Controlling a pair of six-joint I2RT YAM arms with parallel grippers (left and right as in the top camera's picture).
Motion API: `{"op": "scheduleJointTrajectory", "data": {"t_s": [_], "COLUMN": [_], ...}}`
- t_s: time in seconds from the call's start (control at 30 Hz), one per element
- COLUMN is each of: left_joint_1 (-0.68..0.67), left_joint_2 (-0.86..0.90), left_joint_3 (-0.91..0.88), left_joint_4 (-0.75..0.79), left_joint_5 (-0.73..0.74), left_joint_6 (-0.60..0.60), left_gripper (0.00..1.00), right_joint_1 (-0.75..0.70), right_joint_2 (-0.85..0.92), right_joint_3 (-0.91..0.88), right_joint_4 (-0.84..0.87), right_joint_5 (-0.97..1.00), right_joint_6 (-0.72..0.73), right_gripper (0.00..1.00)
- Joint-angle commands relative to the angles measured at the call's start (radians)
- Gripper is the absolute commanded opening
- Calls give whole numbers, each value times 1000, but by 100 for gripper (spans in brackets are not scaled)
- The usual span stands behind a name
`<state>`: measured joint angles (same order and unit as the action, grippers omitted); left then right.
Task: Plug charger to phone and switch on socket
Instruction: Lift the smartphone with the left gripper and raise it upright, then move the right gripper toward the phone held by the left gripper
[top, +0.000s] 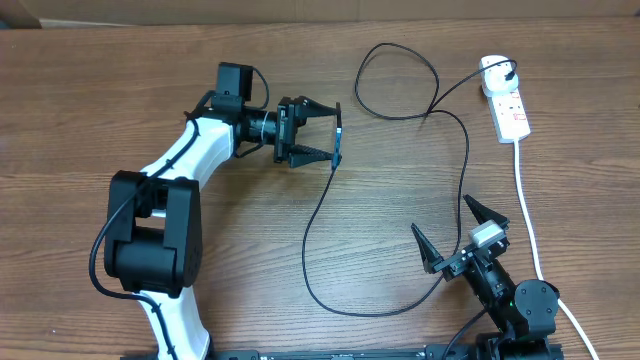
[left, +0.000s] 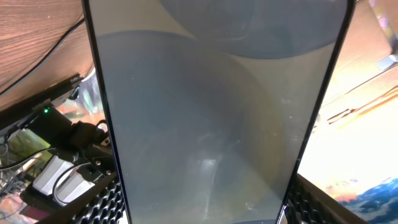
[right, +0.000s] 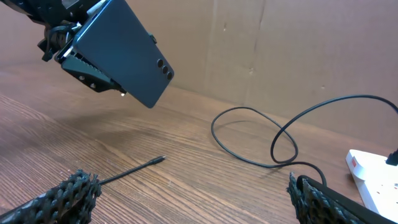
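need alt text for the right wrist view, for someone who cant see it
The left hand holds the phone tilted above the wooden table, its dark back and three lenses facing the camera. Below, the loose connector tip of the charger lies on the table, its black cable looping right towards the white socket.

The phone (left: 211, 124) overfills the left wrist view, both ends cut off.

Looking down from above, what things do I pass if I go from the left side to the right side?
left arm → phone → right claw → socket
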<state>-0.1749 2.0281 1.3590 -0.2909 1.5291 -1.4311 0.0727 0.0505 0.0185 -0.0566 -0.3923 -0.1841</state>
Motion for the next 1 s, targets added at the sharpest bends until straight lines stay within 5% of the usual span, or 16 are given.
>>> {"op": "scheduleJointTrajectory", "data": {"t_s": [0.0,0.73,0.97], "left_joint_1": [6,19,20], "left_joint_2": [-21,-164,-164], "left_joint_3": [19,19,19], "left_joint_4": [5,5,5], "left_joint_5": [52,52,50], "left_joint_6": [-22,-29,-111], "left_gripper": [67,66,67], "right_joint_1": [6,6,6], "right_joint_2": [-2,-2,-2], "right_joint_3": [-10,-10,-10], "right_joint_4": [3,3,3], "right_joint_5": [7,7,7], "right_joint_6": [-3,-3,-3], "right_gripper": [100,100,100]}}
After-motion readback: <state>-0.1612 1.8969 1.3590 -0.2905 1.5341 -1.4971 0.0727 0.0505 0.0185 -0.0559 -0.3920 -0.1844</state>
